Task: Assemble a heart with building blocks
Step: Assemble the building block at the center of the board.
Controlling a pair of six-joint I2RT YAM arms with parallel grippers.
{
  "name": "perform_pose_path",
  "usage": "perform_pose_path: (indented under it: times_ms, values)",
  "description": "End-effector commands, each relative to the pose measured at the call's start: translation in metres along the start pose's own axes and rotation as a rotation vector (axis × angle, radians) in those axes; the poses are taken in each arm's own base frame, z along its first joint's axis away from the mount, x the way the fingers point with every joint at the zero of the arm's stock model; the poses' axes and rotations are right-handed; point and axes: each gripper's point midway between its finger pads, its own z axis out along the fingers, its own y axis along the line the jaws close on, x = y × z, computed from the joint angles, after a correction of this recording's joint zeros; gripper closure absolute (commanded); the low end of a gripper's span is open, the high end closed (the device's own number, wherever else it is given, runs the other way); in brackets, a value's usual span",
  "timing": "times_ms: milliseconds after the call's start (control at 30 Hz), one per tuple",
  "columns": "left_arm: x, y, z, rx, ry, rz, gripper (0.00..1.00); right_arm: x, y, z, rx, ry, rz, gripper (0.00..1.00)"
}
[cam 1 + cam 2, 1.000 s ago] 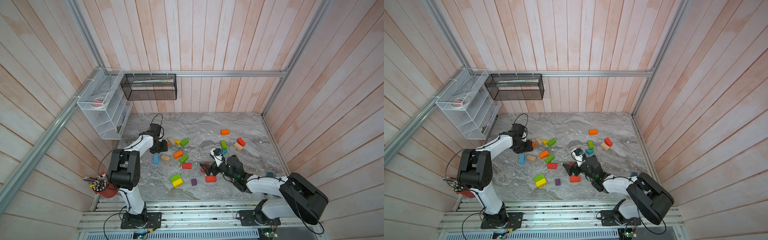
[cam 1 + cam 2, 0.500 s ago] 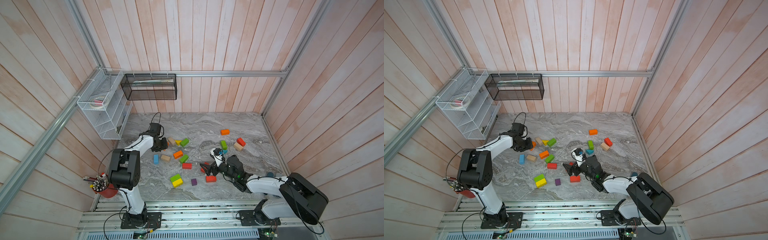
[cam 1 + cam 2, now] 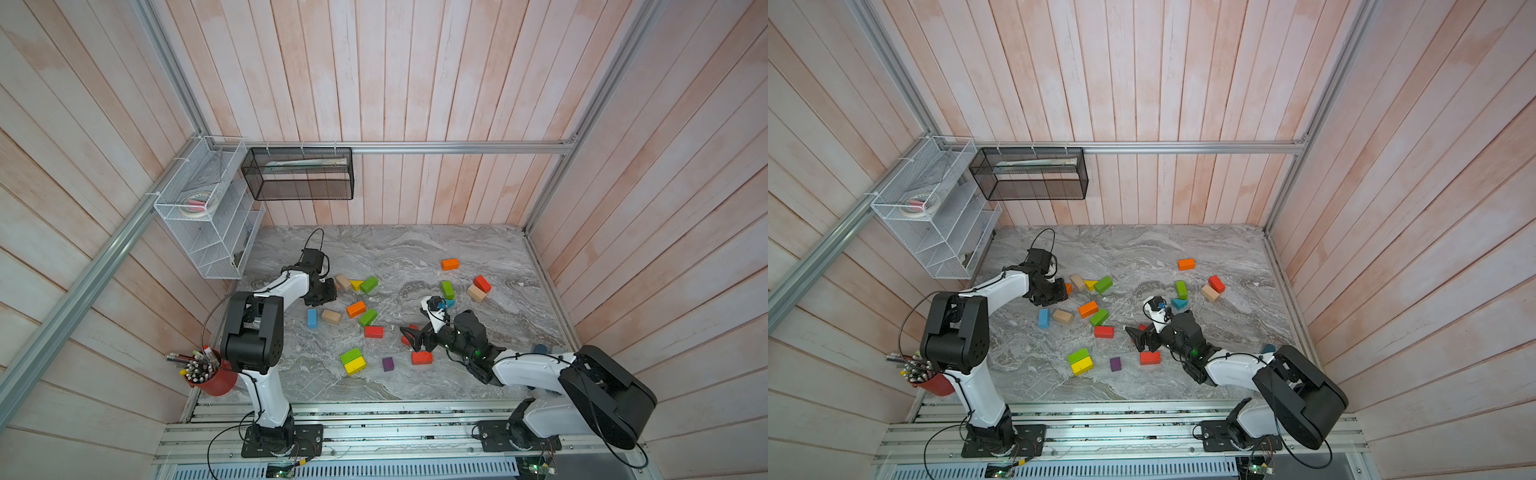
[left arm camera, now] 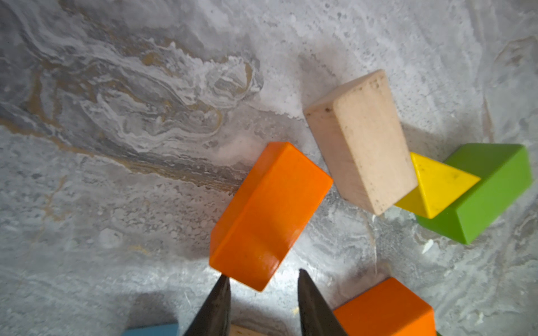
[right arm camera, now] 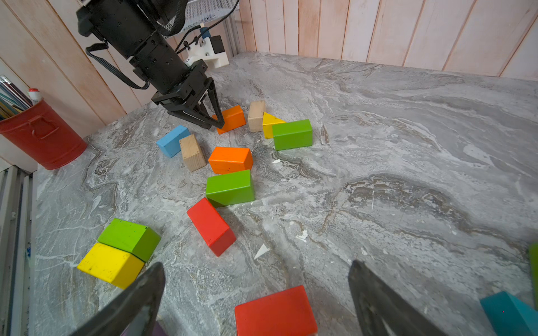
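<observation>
- Building blocks (image 3: 367, 317): loose, scattered over the marble tabletop (image 3: 415, 249); no heart outline yet, by the look of it.
- Orange brick (image 4: 267, 215): lies flat in the group on the left arm's side, just beside a tan brick (image 4: 361, 142); cannot tell whether the two touch. Long axis runs away from the tool, a little aslant. Near end sits straight ahead of the fingertips.
- Left gripper (image 4: 262, 275): by far the nearer arm. Jaws set to a slim gap, clamping nothing. One fingertip (image 4: 223, 283) rests against the brick's near edge, its mate stands clear. Probably suits a nudge along the long axis more than a pinch.
- Right gripper (image 5: 256, 264): well apart from that brick. Jaws spread wide, released, empty. Straddles a red brick (image 5: 275, 311) that lies on the tabletop, touching neither finger as far as visible.
</observation>
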Motion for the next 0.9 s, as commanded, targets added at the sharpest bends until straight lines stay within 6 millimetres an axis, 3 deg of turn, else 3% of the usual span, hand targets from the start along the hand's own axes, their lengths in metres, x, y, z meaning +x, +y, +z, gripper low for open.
perform_pose_path:
  times_ms: [0, 333, 867]
  values:
    - [-0.008, -0.001, 0.001, -0.016, -0.013, 0.027, 0.6, -0.002, -0.004, 0.0, 0.014, -0.009, 0.007, 0.02]
    - [-0.022, 0.002, -0.001, -0.059, -0.029, 0.048, 0.61, -0.001, -0.005, 0.0, 0.017, -0.006, 0.008, 0.02]
    - [-0.021, 0.003, -0.001, -0.064, -0.022, 0.08, 0.58, -0.002, -0.005, 0.0, 0.017, -0.007, 0.007, 0.02]
